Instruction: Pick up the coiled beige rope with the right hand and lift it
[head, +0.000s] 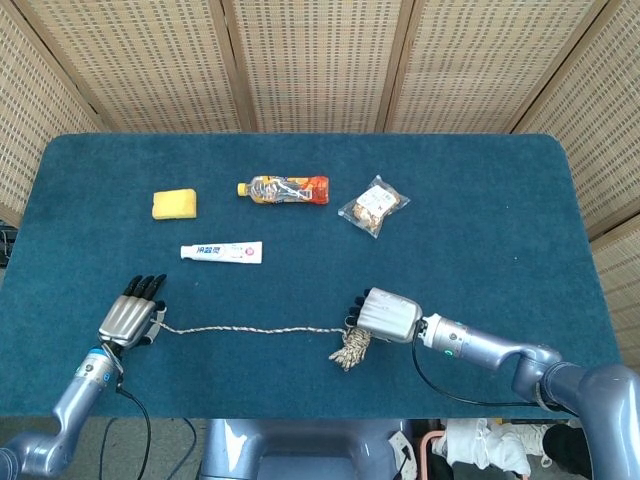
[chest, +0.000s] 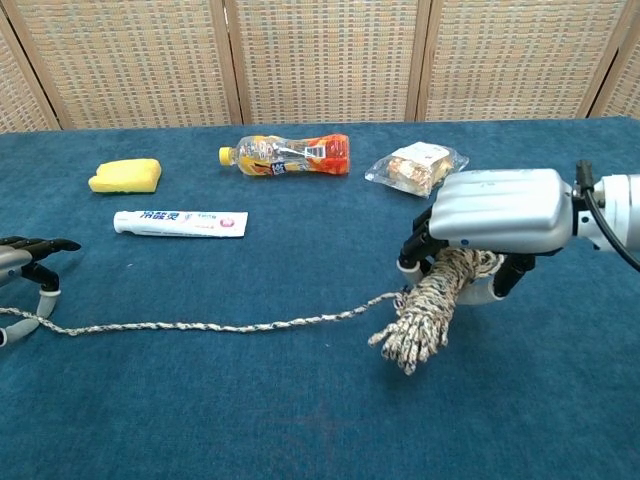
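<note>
The coiled beige rope (head: 350, 348) (chest: 420, 320) hangs from my right hand (head: 388, 315) (chest: 495, 215), whose fingers wrap around the top of the bundle. Its lower end droops just above or on the blue tablecloth; I cannot tell which. A long loose tail (head: 250, 331) (chest: 200, 326) runs left along the table to my left hand (head: 130, 318) (chest: 25, 255). That hand lies flat near the front left edge with its fingers apart, and the rope end passes beside its fingertips.
A toothpaste tube (head: 222, 252) (chest: 180, 222), a yellow sponge (head: 175, 204) (chest: 125, 176), an orange drink bottle (head: 284, 189) (chest: 285, 153) and a snack bag (head: 374, 206) (chest: 417, 167) lie further back on the blue table (head: 480, 220). Wicker screens stand behind.
</note>
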